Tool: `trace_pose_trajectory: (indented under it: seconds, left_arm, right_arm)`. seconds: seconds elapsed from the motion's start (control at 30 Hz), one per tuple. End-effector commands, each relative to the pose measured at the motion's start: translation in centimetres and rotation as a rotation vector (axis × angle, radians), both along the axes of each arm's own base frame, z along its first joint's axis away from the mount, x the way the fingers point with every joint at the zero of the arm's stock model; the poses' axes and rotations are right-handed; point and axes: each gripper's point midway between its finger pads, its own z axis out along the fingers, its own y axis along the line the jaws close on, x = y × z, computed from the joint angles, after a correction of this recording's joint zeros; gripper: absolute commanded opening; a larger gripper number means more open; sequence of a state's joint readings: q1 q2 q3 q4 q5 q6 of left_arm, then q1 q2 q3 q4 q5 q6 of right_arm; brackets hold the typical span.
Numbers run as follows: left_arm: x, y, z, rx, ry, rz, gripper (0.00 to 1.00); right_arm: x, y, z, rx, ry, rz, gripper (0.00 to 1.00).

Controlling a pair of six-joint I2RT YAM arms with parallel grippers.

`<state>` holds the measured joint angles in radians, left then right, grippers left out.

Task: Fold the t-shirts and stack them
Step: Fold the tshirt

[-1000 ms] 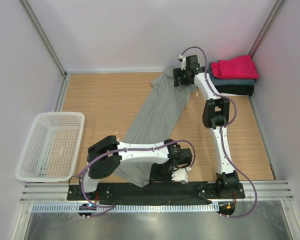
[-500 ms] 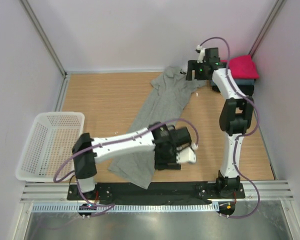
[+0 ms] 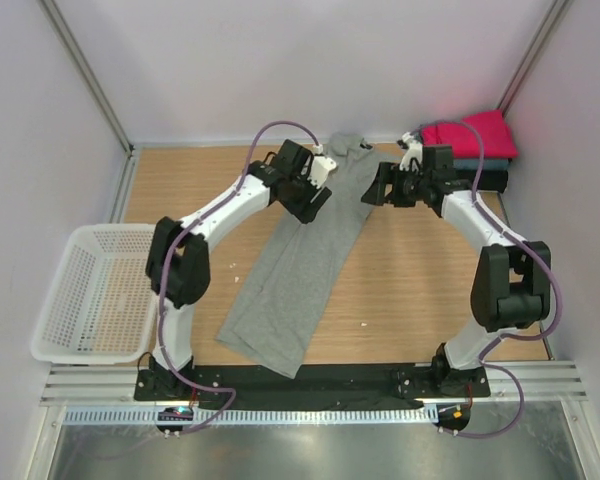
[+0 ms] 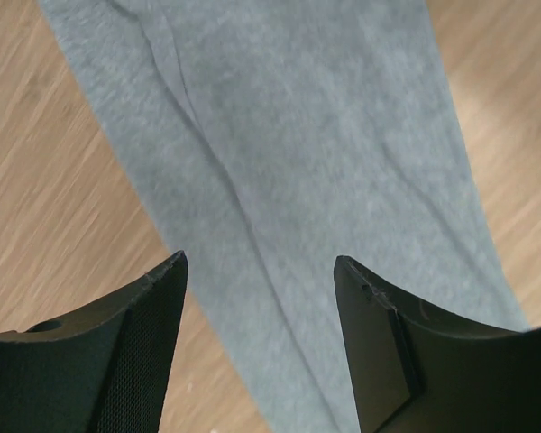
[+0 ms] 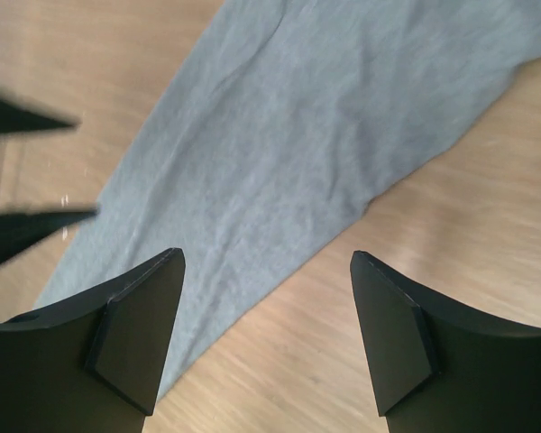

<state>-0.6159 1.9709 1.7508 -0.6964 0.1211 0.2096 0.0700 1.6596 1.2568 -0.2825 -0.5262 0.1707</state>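
grey t-shirt point(image 3: 302, 262) lies flat on the table point(image 3: 430, 290) as a long narrow strip, prob. folded lengthwise. it runs diagonally from the far middle down toward the near edge, left of centre. the other tees sit stacked in the far right corner, well apart from it: magenta-red tee point(image 3: 472, 133) on top, slate-blue tee point(image 3: 485, 162) under it, black tee point(image 3: 492, 181) at the bottom. left gripper point(image 3: 318, 193) hovers over the strip's far part by its left edge, jaws wide w/ nothing btwn them; its wrist view shows just grey cloth and wood below. right gripper point(image 3: 378, 190) hangs just beside the strip's right edge at the same end, also spread wide and empty, w/ the cloth edge and bare wood under it. handling, as a guess: thin soft cotton, light, no stiffness, so it'll droop and stretch from any single pinch, and the layers can slide apart on the smooth wood. best bet is to pinch both far corners at once, one per arm, each grip catching all layers at the edge, then lift low and carry that end over toward the near end to halve the strip. too shallow a pinch takes only the top layer and undoes the lengthwise fold; too deep bunches it. little force needed; main risks are dragging, wrinkles and uneven edges. white mesh basket point(image 3: 100, 285) stands at far left, not involved.
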Motion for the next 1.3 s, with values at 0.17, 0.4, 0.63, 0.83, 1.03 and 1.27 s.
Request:
trace_pose_trajectory:
  seconds: [0.17, 0.4, 0.63, 0.83, 1.03, 1.27]
  left_arm:
    - [9.5, -2.9, -0.8, -0.322, 0.095, 0.12, 0.67]
    - [14.3, -3.1, -1.2, -0.494, 0.14, 0.164, 0.67]
    - [15.1, -4.8, -2.0, -0.586, 0.189, 0.127, 0.71]
    - [16.6, -4.7, -3.9, -0.685, 0.261, 0.163, 0.72]
    - [17.8, -4.5, -5.8, -0.701, 0.267, 0.201, 0.75]
    - [18.5, -3.6, -7.1, -0.675, 0.256, 0.244, 0.8]
  right_arm:
    - [-7.5, 5.8, 0.2, -0.01, -0.106, 0.294, 0.8]
    - [-12.9, 9.7, -0.8, 0.022, -0.141, 0.5, 0.81]
    - [-16.2, 16.9, -4.5, 0.003, 0.0, 0.762, 0.81]
    - [-18.6, 20.0, -7.5, -0.012, 0.077, 0.862, 0.81]
    - [-20.3, 20.3, -9.6, -0.037, 0.128, 0.881, 0.81]
    - [-20.2, 18.7, -12.1, -0.134, 0.171, 0.839, 0.82]
